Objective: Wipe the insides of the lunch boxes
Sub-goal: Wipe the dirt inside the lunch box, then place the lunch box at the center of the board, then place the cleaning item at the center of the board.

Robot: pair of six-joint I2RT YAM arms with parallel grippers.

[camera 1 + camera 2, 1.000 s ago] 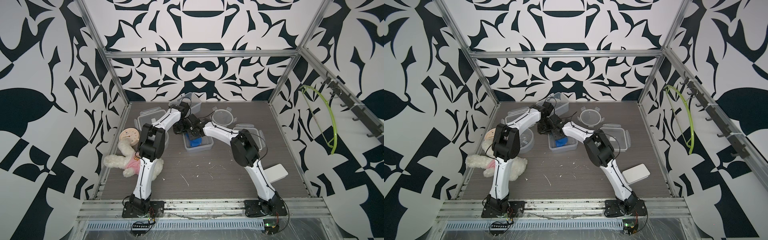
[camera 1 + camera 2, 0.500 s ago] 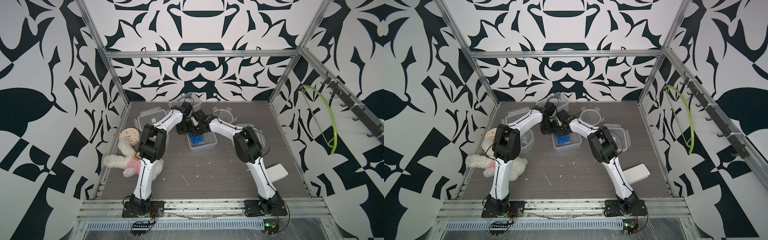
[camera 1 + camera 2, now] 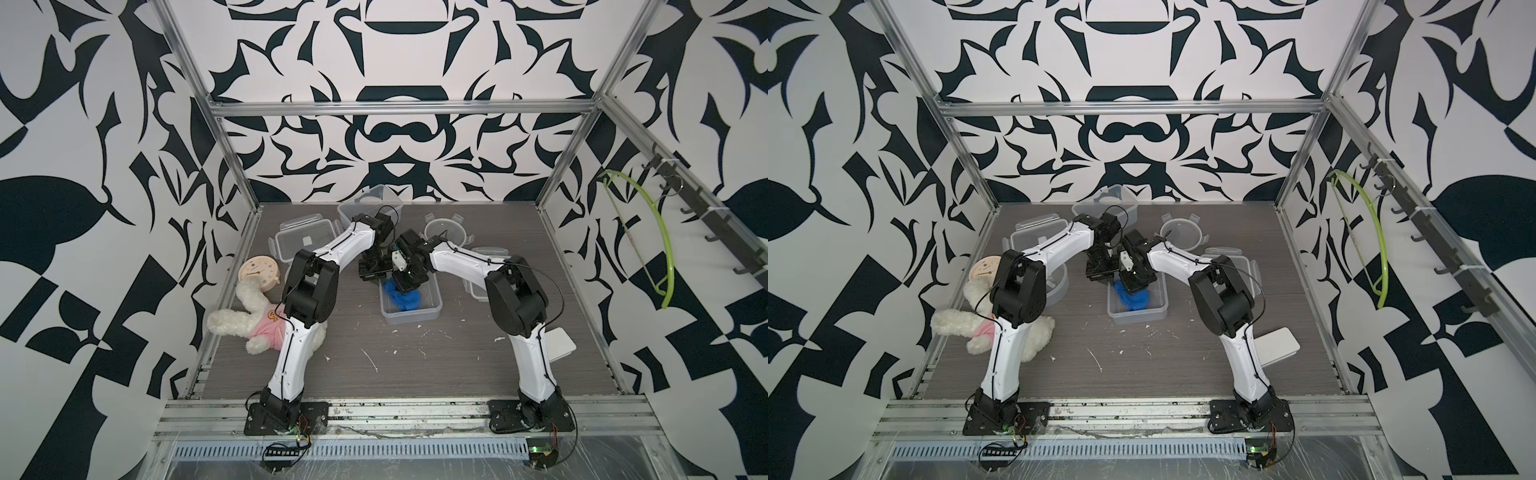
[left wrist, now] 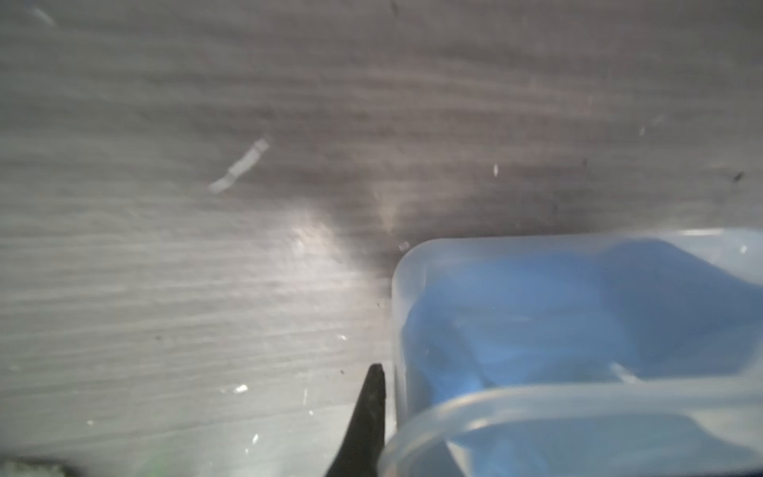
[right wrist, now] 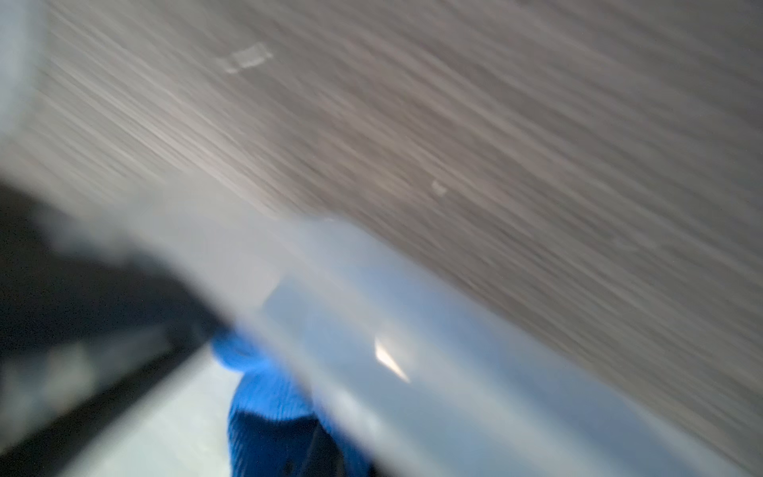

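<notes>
A clear rectangular lunch box lies open mid-table with a blue cloth inside. My right gripper reaches down into it, shut on the cloth, which is bunched over its dark fingers. My left gripper is shut on the box's far left corner. One black finger lies against the outside of the wall; the other is hidden. A square lunch box stands at the back. A round one sits partly under my left arm.
Loose lids lie at back left, back centre and right. A beige clock and a plush toy sit on the left, a white flat slab on the right. White crumbs dot the front floor.
Both grippers and the rectangular lunch box have shifted right and a little toward the front. The blue cloth has moved along with the right gripper inside the box.
</notes>
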